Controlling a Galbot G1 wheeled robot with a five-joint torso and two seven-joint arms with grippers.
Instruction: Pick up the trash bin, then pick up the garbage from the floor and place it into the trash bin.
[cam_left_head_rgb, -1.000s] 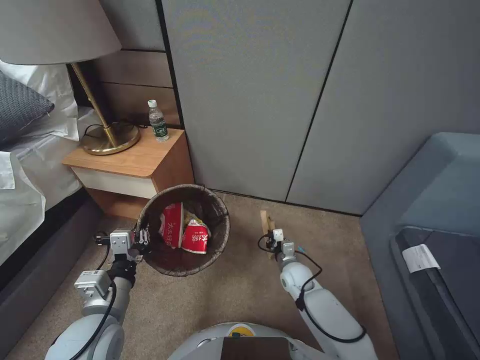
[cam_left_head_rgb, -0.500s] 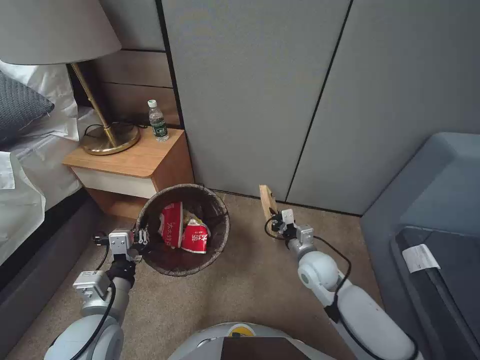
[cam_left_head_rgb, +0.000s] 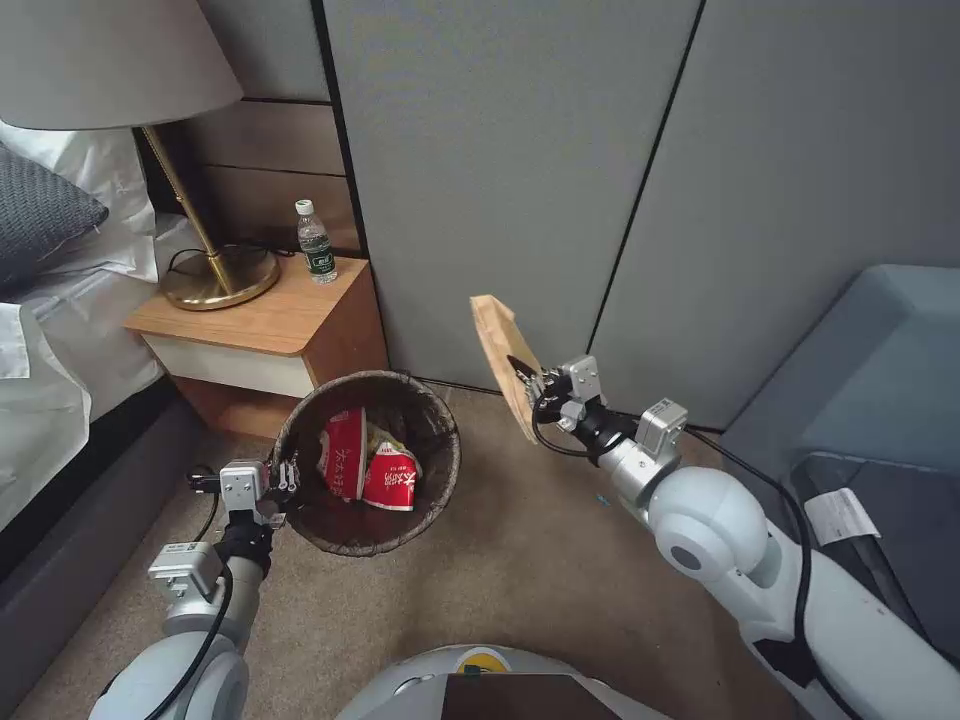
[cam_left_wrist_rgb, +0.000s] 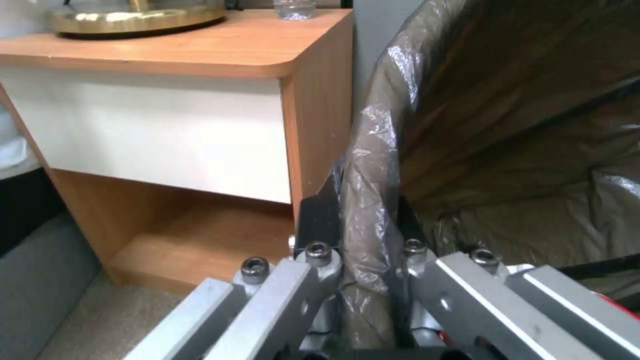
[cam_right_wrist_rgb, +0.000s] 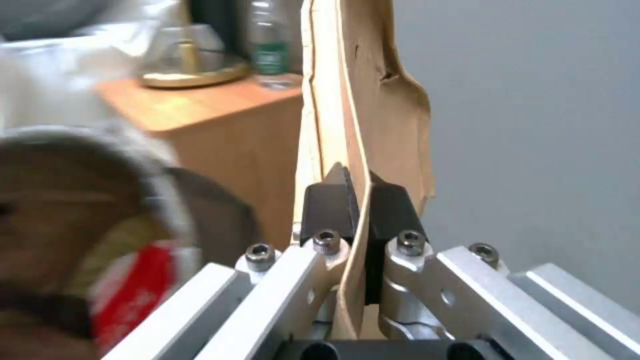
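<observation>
- The trash bin (cam_left_head_rgb: 368, 462), round and lined with a crinkled dark brown bag (cam_left_wrist_rgb: 467, 125) folded over its rim, is held up off the carpet just in front of the left pincer, beside the wooden nightstand (cam_left_head_rgb: 262, 335).
- The nightstand stands beyond the left pincer and carries a brass lamp base (cam_left_head_rgb: 221, 277) and a clear water bottle (cam_left_head_rgb: 316, 242).
- The tan paper bag (cam_left_head_rgb: 505, 363), flat and tilted, is lifted off the floor above and ahead of the right pincer, well apart from the bin's rim and in front of the grey wall panels.
- Two red-and-white packets (cam_left_head_rgb: 368, 466) lie inside the bin, just beyond the left pincer, with a bit of yellow wrapper between them.
- The right pincer (cam_left_head_rgb: 533, 387) is raised to the right of the bin, its dark pads (cam_right_wrist_rgb: 330, 205) clamped on the lower part of the paper bag.
- The left pincer (cam_left_head_rgb: 284, 475) sits at the bin's near-left rim, closed on the bag-covered rim, one finger inside and one outside.
</observation>
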